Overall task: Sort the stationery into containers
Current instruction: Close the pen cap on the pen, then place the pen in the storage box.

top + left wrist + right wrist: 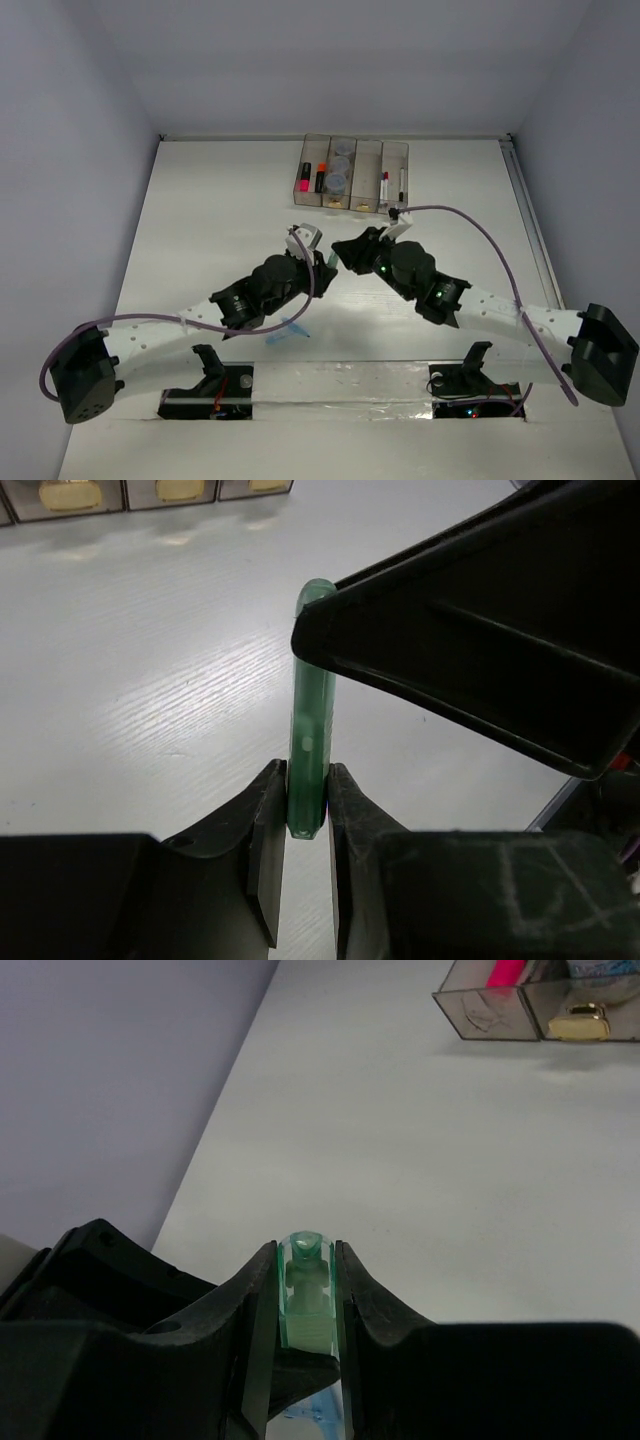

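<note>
The two grippers meet above the middle of the table [200, 220], and both have hold of the same green piece [312, 680]. The left gripper [307, 790] is closed almost all the way. Its two fingers press on the sides of one end of the piece, and the rest of the piece stands out from them towards the far edge. The right gripper [305, 1275] comes from the opposite side with its fingers a little wider apart, and they are closed on the other end. In the right wrist view this rounded end sits between the two pads. The piece is long, narrow and translucent, and it is held in the air, not touching the table.

The containers [368, 150] stand at the far edge of the table, about at its middle — four narrow clear bins joined in a row, all but the leftmost with a gold knob [580, 1022] on the front. Counting from the left, the first bin holds a pink marker [301, 178] and an orange marker [321, 176], the second holds round clear jars [341, 165], and the fourth holds thin pens [385, 186]. What is in the third bin I cannot tell.

A light-blue piece [293, 328] lies on the table towards the near edge, between the two arm bases, just beside the left arm.
</note>
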Robot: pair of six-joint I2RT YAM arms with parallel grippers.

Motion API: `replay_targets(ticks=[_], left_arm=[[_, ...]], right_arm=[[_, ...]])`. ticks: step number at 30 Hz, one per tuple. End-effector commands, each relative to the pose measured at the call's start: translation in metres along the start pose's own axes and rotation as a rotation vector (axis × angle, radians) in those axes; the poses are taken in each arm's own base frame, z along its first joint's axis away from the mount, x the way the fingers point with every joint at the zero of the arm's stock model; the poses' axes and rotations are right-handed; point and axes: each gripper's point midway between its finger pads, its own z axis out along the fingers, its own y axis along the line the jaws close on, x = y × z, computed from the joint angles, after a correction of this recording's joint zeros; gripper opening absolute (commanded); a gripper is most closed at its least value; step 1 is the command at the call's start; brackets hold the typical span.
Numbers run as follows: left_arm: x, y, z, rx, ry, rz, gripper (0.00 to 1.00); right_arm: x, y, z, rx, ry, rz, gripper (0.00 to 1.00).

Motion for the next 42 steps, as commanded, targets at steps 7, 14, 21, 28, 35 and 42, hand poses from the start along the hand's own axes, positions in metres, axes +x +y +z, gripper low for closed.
replay_targets(ticks=[7,14,21,28,35,42], left_arm=[[-0.174,-0.015,-0.028,0.109,-0.503,-0.191,0.0],[-0.152,-0.013,-0.026,0.13,-0.46,-0.199,0.22],[-0.139,-0.007,-0.038,0.126,-0.445,-0.193,0.55],[-0.104,0.012,-0.057,0.082,-0.392,-0.194,0.69],[-0.058,0.038,-0.062,0.002,-0.304,-0.193,0.91],[-0.035,0.047,-0.072,-0.003,-0.276,-0.239,0.99]], right_arm=[[0.094,-0.067,-0.032,0.246,0.326,-0.13,0.0],[0.051,-0.045,0.011,0.271,0.238,-0.133,0.0],[-0.041,-0.06,0.057,0.286,0.072,-0.03,0.0],[-0.141,-0.087,0.098,0.32,-0.074,-0.08,0.0],[-0.177,-0.164,0.145,0.461,-0.054,-0.147,0.0],[-0.187,-0.225,0.184,0.58,-0.012,-0.187,0.04]])
